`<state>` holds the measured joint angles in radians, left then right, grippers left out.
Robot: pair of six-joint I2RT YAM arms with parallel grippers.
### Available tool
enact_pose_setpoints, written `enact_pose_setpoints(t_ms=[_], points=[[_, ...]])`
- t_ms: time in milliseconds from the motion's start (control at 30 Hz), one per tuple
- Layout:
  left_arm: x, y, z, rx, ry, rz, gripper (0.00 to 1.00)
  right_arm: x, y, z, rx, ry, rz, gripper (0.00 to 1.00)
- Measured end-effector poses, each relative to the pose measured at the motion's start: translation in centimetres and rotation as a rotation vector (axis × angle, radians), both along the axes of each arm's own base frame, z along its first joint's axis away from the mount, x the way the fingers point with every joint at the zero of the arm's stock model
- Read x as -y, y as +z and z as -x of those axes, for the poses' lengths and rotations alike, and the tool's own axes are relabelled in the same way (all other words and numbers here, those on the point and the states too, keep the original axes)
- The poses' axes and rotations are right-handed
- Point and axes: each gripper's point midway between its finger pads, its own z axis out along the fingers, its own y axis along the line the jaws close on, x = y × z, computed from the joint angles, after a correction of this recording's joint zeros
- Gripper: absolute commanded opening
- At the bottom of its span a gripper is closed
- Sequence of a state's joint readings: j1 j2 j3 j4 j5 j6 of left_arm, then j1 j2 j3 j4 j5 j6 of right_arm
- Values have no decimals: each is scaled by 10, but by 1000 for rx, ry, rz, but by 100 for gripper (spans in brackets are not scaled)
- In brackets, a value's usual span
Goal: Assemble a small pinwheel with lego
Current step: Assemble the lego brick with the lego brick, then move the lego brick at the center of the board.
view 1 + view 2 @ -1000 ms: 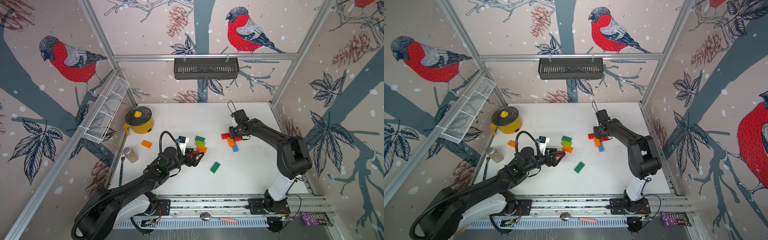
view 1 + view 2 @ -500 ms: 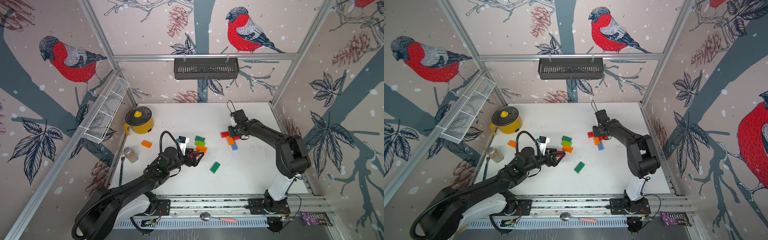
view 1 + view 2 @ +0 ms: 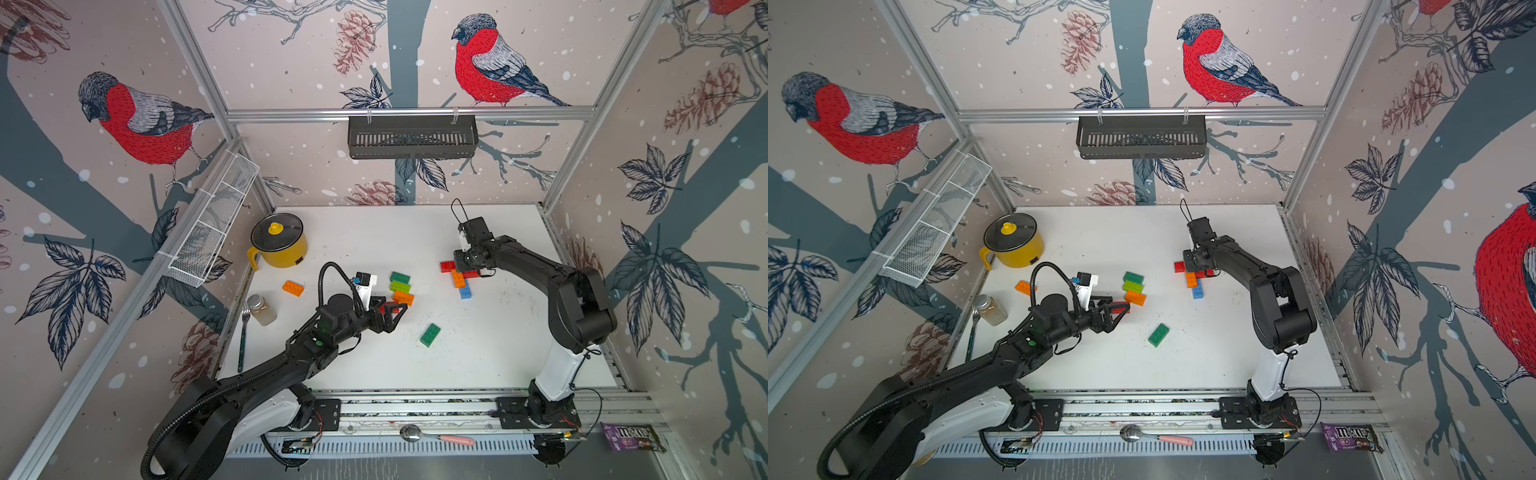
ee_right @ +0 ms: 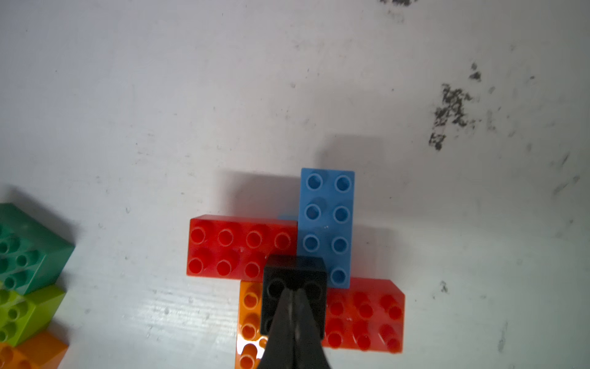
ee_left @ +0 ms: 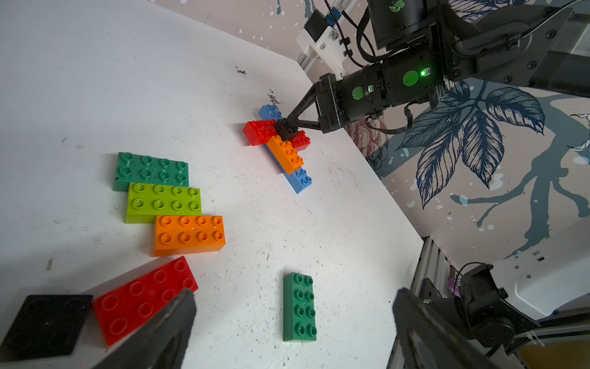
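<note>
Toward the right of the white, scuffed tabletop (image 4: 159,96), I see the studded plastic pinwheel (image 4: 242,249): glossy red, blue and orange oblongs crossed under a square black brick (image 4: 293,271). My right gripper (image 4: 293,292) is closed, tips together, resting on that brick's studs. My left gripper (image 3: 392,313) gapes wide, empty, just by a loose red oblong (image 5: 143,297); a staggered trio (image 5: 164,203) of dark green, lime and orange lies nearby.

Colours on the white tabletop (image 3: 498,353).
Shown: red oblong studded brick (image 4: 236,249), blue oblong studded brick (image 4: 327,217), black square studded brick (image 4: 293,271).
</note>
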<state>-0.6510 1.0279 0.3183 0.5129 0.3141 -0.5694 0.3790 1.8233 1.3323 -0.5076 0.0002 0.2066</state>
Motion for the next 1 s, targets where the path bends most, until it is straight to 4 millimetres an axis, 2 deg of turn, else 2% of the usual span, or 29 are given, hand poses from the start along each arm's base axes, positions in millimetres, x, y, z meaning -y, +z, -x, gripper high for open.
enact_pose_setpoints(t_ms=[67,133,200,367,467,733,1000], points=[[0,0,0,0,0,0,97,-5,18,-8,31,5,-21,27],[0,1,0,2,0,2,97,-6,31,-12,61,5,-34,31],[0,3,0,8,1,6,97,-5,34,-11,64,3,-38,34],[-1,6,1,14,2,10,97,4,6,3,-14,-5,-10,37],[-1,3,0,7,3,4,97,5,-3,7,-36,-3,-6,38],[0,-2,0,-7,1,-4,97,3,-15,6,-55,1,-5,38],[0,-1,0,-4,0,-1,97,-1,-20,2,-51,3,8,32]])
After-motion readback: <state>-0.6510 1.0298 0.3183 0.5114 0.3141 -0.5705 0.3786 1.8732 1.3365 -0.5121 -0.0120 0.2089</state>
